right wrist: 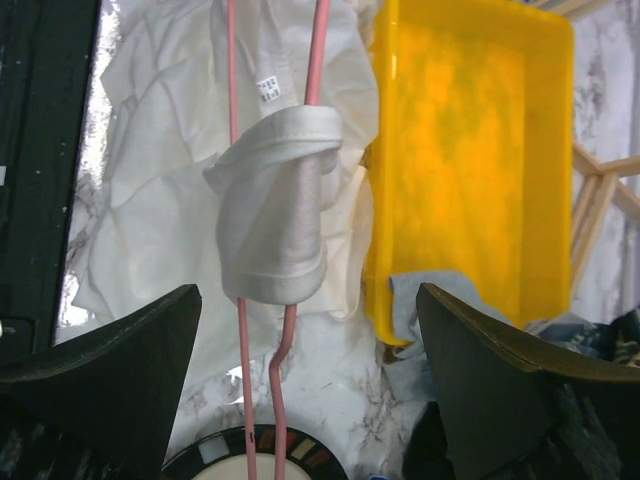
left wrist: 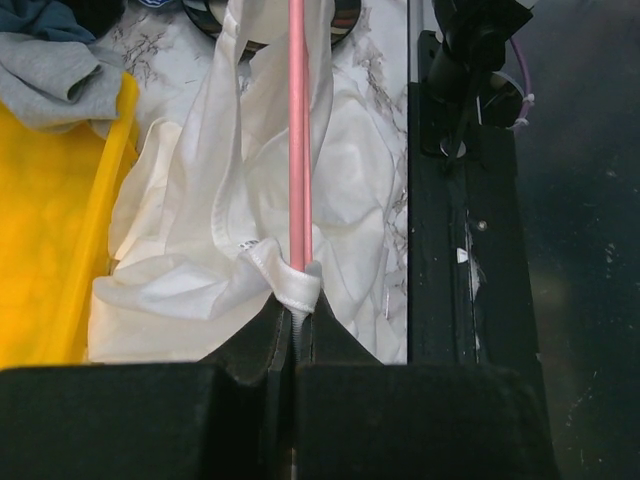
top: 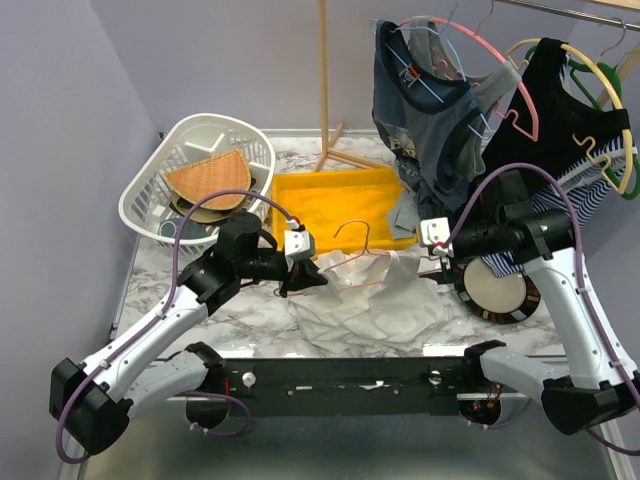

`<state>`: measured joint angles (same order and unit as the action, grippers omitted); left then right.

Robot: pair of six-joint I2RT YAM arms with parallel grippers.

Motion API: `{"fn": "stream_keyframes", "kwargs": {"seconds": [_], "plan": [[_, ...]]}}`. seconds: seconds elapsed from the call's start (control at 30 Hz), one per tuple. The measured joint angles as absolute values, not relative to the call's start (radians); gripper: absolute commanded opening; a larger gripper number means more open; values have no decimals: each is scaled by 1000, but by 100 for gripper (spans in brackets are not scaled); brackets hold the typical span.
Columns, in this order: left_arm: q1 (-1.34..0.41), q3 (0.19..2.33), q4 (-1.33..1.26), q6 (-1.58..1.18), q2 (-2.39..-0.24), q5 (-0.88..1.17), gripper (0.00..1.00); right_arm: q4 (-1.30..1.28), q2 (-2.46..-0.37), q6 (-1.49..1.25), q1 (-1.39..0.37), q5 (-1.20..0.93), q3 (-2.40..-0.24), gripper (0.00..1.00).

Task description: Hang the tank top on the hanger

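Note:
The off-white tank top (top: 375, 300) lies crumpled on the marble table in front of the yellow tray. The slim pink wire hanger (top: 365, 262) lies across it, hook pointing away. My left gripper (top: 303, 280) is shut at the hanger's left end. In the left wrist view its jaws pinch a white strap hem (left wrist: 290, 285) where the pink wire (left wrist: 297, 140) runs into them. My right gripper (top: 440, 268) is open at the hanger's right end. In the right wrist view a strap (right wrist: 275, 230) wraps the two pink wires (right wrist: 242, 350), which pass untouched between the wide fingers (right wrist: 120, 370).
A yellow tray (top: 340, 195) sits behind the tank top and a white laundry basket (top: 200, 180) at the back left. A round plate (top: 497, 290) lies under my right arm. A wooden stand (top: 325, 100), a blue-grey shirt (top: 420, 110) and a black top (top: 560, 110) are at the back.

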<state>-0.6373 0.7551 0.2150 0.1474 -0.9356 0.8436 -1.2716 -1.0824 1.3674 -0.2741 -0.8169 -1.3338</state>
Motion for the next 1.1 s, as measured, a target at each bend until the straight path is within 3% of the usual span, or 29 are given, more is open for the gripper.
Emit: {"fn": "stream_keyframes", "kwargs": {"seconds": [0.1, 0.2, 0.3, 0.43, 0.53, 0.57, 0.67, 0.87, 1.1], "plan": [[-638, 755, 217, 147, -936, 846, 0, -1294, -1106, 1390, -274, -833, -1312, 83], [-639, 755, 219, 147, -936, 847, 0, -1309, -1144, 1417, -274, -866, -1302, 64], [-639, 755, 219, 147, -937, 847, 0, -1314, -1182, 1428, -274, -904, -1302, 1], [-639, 755, 224, 149, -939, 850, 0, -1319, -1222, 1399, -274, -951, -1302, 0], [-643, 755, 226, 154, -938, 834, 42, -1320, -1229, 1310, -268, -958, -1305, 0], [-643, 755, 227, 148, -937, 823, 66, -1320, -1227, 1266, -268, -957, -1312, 1], [-643, 756, 223, 140, -920, 760, 99, -1316, -1219, 1177, -269, -953, -1337, 0], [-642, 776, 147, 73, -804, 627, 99, -1225, -1073, 942, -269, -960, -1340, 0], [-642, 1085, 195, -3, -819, 410, 99, -1110, -993, 707, -241, -992, -1393, 0]]}}
